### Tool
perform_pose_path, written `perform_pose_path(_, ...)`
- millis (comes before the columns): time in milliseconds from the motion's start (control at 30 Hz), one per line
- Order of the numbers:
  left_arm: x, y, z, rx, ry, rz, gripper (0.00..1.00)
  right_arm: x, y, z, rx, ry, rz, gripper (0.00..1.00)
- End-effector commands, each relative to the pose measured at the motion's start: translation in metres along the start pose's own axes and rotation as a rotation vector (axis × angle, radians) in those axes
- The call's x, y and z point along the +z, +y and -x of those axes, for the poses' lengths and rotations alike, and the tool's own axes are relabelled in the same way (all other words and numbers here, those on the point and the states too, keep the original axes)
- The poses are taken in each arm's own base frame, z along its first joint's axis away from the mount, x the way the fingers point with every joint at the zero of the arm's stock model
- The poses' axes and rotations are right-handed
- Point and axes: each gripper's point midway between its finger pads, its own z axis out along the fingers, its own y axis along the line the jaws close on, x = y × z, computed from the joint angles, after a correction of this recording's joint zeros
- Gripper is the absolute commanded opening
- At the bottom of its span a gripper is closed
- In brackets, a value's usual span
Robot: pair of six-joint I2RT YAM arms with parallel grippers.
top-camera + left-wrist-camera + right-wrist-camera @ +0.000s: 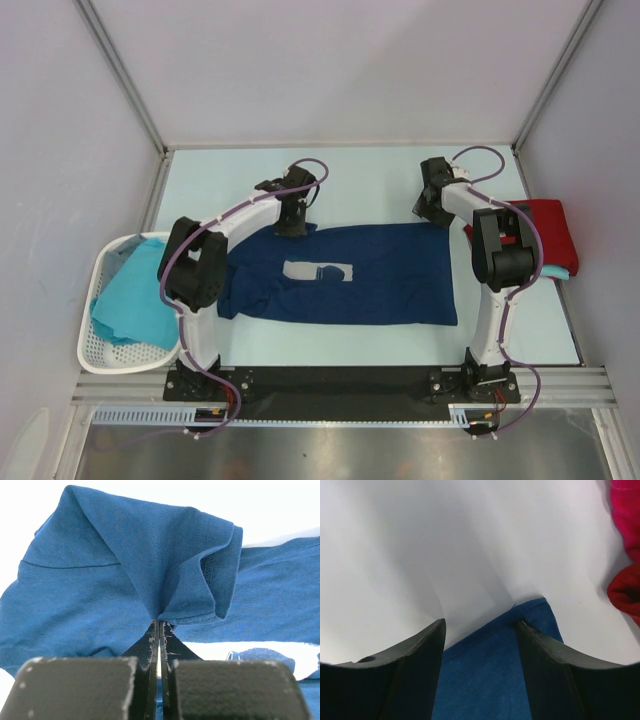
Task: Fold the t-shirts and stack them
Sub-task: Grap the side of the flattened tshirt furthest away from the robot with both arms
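Pinching: the left gripper (159,622) has its fingers pressed together on a raised fold of the navy shirt (125,555). The fold is at a hemmed sleeve edge, and the cloth fans up and out from the tips.
Left arm: it reaches over the shirt's far left corner, and the gripper meets the cloth at the far edge.
Navy shirt: it is spread across the middle of the table (380,185) with its long side running left to right. A pale grey print (320,271) faces up, left of centre. The left end is bunched beside the left arm.
Right gripper (480,625): its fingers stand apart and clamp nothing. It hangs over the shirt's far right corner, which shows between the two fingers. Whether the tips touch the cloth I cannot tell.
Red shirt (550,235): it lies in a bundle at the right edge of the table, behind the right arm and apart from the navy shirt.
Turquoise shirts (130,300): they are heaped loosely in the basket.
Basket (95,350): it is white and perforated, at the near left of the table, just beside the left arm.
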Motion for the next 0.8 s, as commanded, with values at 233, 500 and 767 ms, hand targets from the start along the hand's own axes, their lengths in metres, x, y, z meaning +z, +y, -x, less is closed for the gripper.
perform_pose_path(233,-0.007,-0.007,0.017,-0.026,-0.047,-0.03,0.0,-0.002,-0.014,0.009,0.007,-0.022,-0.043,0.3)
perform_pose_path(500,-0.006,-0.008,0.017,-0.026,-0.045,-0.036,0.0,-0.003,-0.016,-0.001,-0.003,-0.01,-0.048,0.12)
perform_pose_path(767,-0.007,-0.007,0.018,-0.027,-0.046,-0.032,0.0,-0.021,-0.016,0.005,-0.002,-0.057,-0.034,0.0)
